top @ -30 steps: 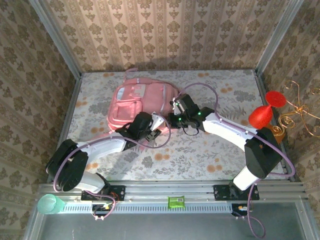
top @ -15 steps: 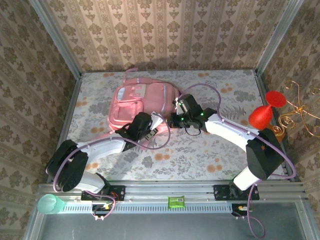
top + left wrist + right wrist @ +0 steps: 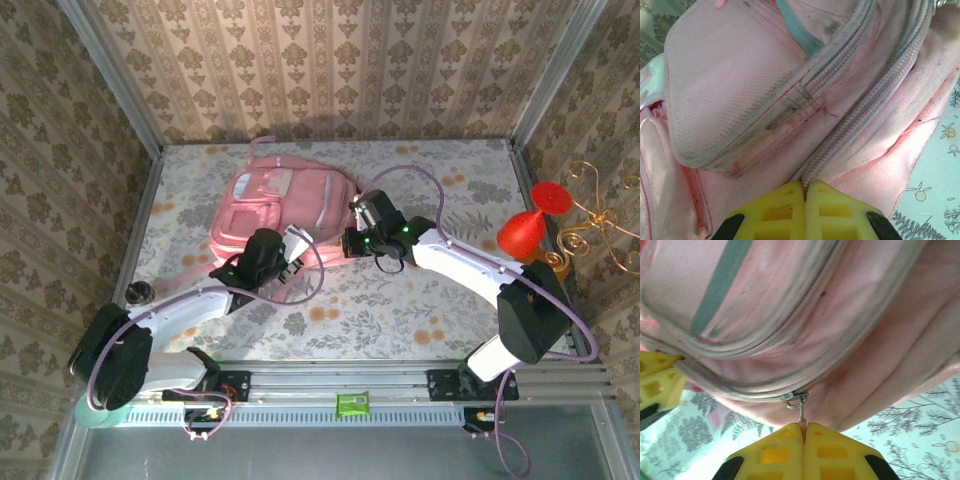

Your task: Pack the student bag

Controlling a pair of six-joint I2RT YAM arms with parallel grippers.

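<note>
Large soft pink fabric student bag [image 3: 272,200], flat on the floral-clothed bench [image 3: 430,300], toward 11 o'clock from the bench's middle. Top loop close to the wallpapered back wall [image 3: 330,70] at 12 o'clock, with little room there. Only a narrow strip of cloth between its 9 o'clock side and the left frame rail. Wide open cloth from 2 through 6 o'clock, crossed by the two arms. Beyond the right rail at 3 o'clock, a red hourglass-shaped plastic ornament [image 3: 530,225], well apart from the bag.

In the left wrist view, bag straight ahead of the left end effector [image 3: 805,192], with the front pocket and grey zip lines rising from the tips toward 1 o'clock. From above, this end effector at the bag's 6 o'clock edge and the right one at its 4 o'clock corner, near each other but apart.

Yellow fingers of the left end effector pressed together, nipping the bag's fabric where a zip seam ends. Right end effector [image 3: 804,429] likewise pressed together, pinching a small metal zipper pull [image 3: 801,409] that hangs from the slider on the bag's lower zip. Left fingers at 9 o'clock in the right wrist view, against the bag's edge.
</note>
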